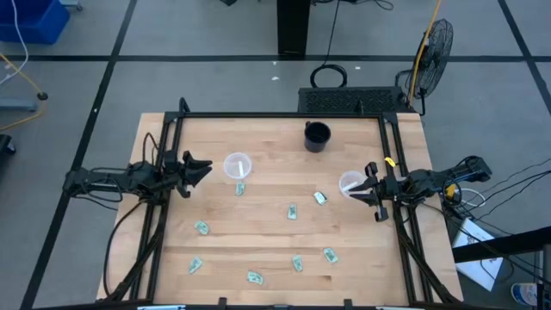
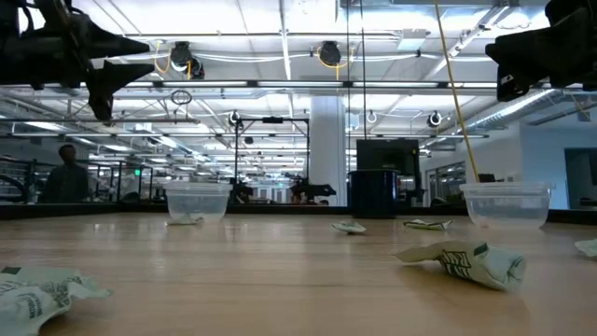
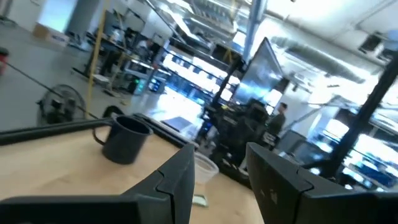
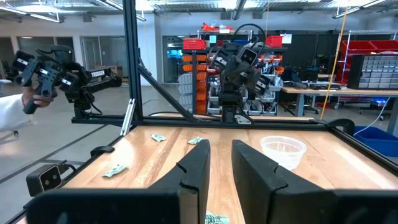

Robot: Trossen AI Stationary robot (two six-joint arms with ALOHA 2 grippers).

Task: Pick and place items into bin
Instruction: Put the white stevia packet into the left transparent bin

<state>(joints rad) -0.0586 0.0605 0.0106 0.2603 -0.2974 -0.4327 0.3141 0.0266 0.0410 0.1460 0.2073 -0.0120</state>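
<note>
Wrapped pieces, small and pale green, lie scattered over the wooden table: one just below the left clear cup, one near the middle, one beside the right clear cup, one toward eight o'clock, and four more along the near edge from seven to five o'clock. None of them is in a container that I can see, so the job looks to be at its very start. A dark mug stands at about twelve o'clock; which vessel is meant as the bin I cannot say. The left gripper hovers at nine o'clock, above the board, its fingers spread and empty, pointing toward the left cup. The right gripper hovers at three o'clock beside the right cup, its fingers parted with nothing between them, as the right wrist view shows. From the low camera both arms hang well clear of the wood. I would judge the step in hand to be the first reach: the next move calls for one arm to drop over its nearest piece, perhaps the one by the right cup, come straight down with fingers astride it, and close gently, since such crinkled wrappers are light and could skid away.
</note>
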